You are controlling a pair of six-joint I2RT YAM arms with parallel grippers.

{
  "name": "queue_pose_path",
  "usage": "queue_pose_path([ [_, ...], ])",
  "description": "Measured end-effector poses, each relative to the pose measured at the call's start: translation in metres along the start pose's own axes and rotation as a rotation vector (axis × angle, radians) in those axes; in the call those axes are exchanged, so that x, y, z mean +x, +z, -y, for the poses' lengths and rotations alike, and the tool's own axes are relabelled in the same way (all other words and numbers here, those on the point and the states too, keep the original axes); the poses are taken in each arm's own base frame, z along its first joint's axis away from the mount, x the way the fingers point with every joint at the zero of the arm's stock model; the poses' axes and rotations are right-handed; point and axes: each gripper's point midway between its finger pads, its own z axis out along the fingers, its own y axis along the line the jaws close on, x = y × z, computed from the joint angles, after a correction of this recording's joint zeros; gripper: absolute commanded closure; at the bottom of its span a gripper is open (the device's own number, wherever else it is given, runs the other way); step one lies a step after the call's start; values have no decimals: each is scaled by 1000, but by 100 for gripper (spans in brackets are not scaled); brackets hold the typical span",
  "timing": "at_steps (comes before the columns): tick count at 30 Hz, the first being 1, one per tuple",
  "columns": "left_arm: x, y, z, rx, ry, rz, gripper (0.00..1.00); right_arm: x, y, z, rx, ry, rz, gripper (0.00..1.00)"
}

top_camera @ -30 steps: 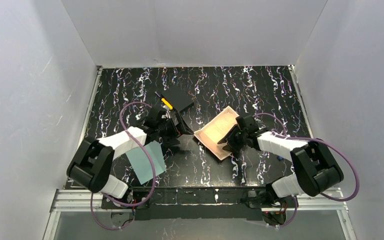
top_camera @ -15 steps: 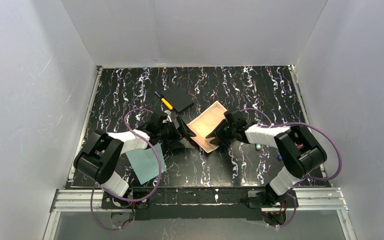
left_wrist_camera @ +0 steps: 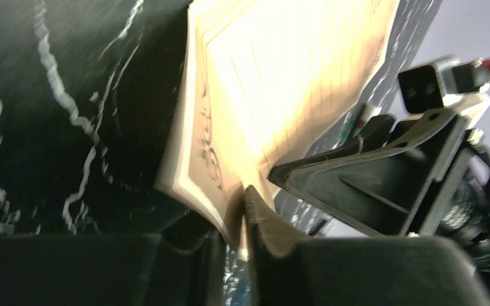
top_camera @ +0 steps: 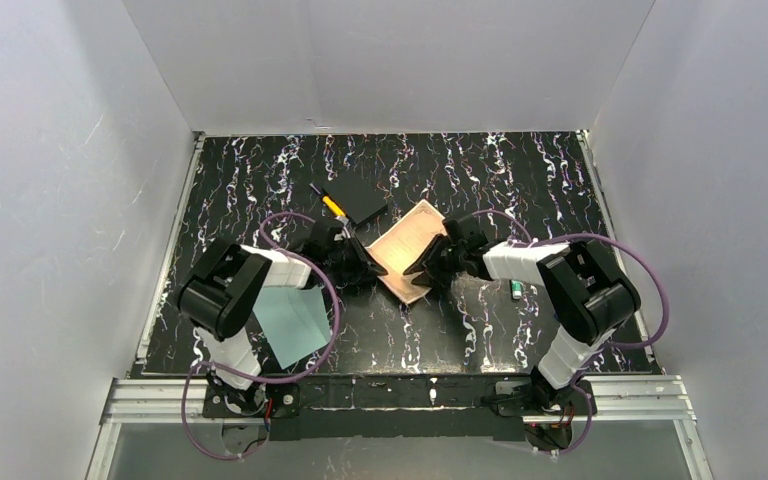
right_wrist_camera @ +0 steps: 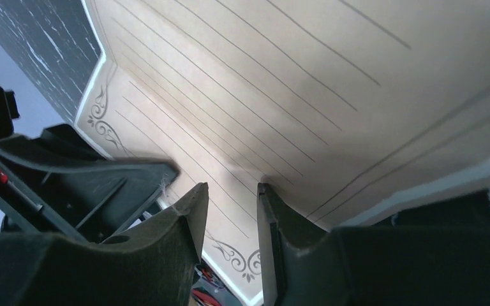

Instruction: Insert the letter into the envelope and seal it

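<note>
Letter (top_camera: pixel 402 247), tan and ruled with a thin ornamental border, is held off the tabletop (top_camera: pixel 520 180) near its middle, bent into a fold between the two grippers. The envelope (top_camera: pixel 287 322), pale teal-green, lies flat on the tabletop near the left arm's base, well apart from the letter. It is partly covered by that arm and crossed by a cable, and its flap and opening cannot be made out.

Nothing of the task proper is judged to be done: the letter is not in the envelope and no sealing is seen. The step in hand appears to be the folding or handing-over of the sheet. Carrying it to the envelope, sliding it in and closing the flap are all left.

The left gripper (top_camera: pixel 362 268) is shown in its wrist view nearly closed, its fingers (left_wrist_camera: pixel 265 229) pinched on the lower edge of the letter where two layers of paper meet. It is therefore taken to be grasping the sheet.

The right gripper (top_camera: pixel 428 268) is set at the opposite side of the fold. In its wrist view a narrow gap is shown between its fingers (right_wrist_camera: pixel 185 223), with the ruled face of the letter lying across that gap. Whether the pads are pressed on the paper or merely stand beside it cannot be told.
</note>
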Motion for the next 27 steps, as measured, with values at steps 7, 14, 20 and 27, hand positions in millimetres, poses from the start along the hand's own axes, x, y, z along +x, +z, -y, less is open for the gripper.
queue_pose_path([
  [7, -7, 4, 19, 63, 122, -45, 100, 0, 2, -8, -15, -60, -24, 56],
  [14, -31, -62, 71, 260, 311, -41, 100, -52, -27, -74, -7, -285, 125, 52],
  [20, -38, -133, 127, 409, 563, -32, 100, -100, -82, -163, -161, -588, 298, 29],
  [27, -16, -189, 148, 374, 875, -91, 100, -68, -136, -230, -431, -1033, 258, 13],
])
